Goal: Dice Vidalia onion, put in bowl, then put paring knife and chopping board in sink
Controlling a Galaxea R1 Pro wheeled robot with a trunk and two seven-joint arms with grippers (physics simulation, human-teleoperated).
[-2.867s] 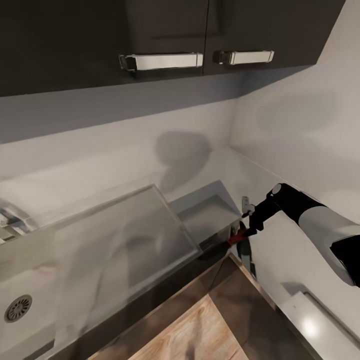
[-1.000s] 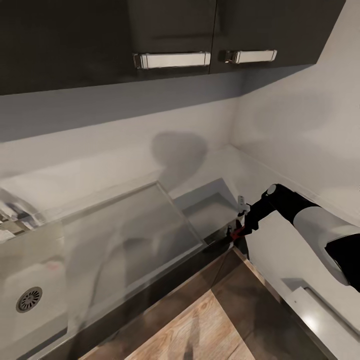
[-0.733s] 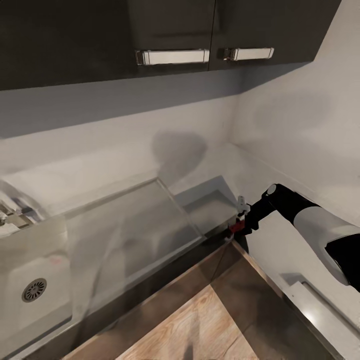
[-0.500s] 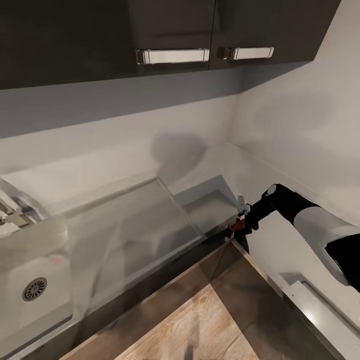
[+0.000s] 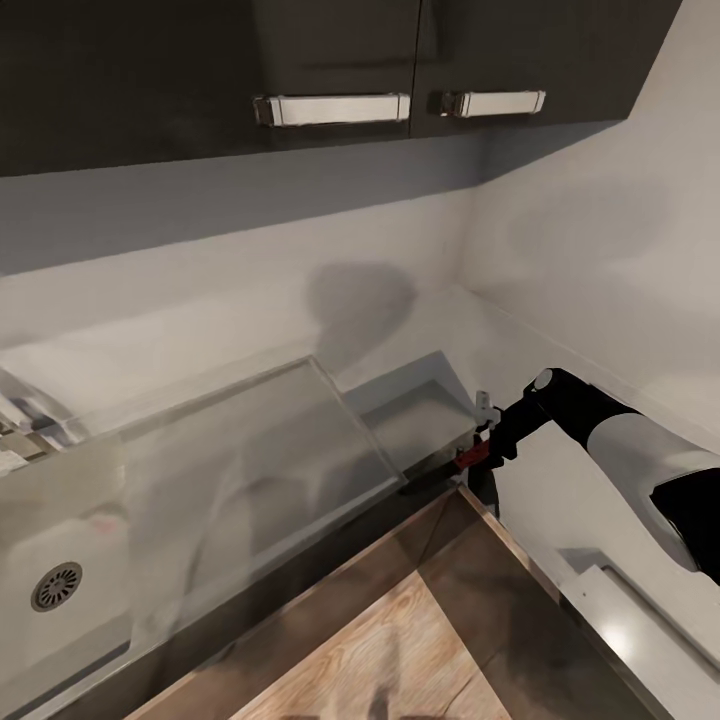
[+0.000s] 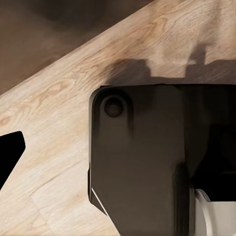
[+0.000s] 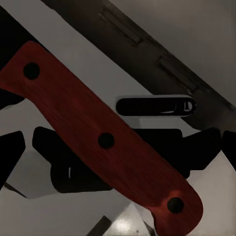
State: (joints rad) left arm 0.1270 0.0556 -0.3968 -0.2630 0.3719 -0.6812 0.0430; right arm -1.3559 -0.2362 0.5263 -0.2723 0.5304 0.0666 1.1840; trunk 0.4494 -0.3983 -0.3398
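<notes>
Grey tabletop [image 5: 560,500] runs along far wall, turns corner at right. Stainless sink [image 5: 60,540] set in at left, drain [image 5: 56,587] in basin; flat drainboard [image 5: 260,470] beside it, toward corner.

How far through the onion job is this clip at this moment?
In hand: the right gripper is shut on the paring knife with the red riveted handle, at the countertop's front edge, right of the stainless steel sink. The basin by the round drain looks bare. Still left: the knife going into the sink. Onion, board and bowl can't be judged.
</notes>
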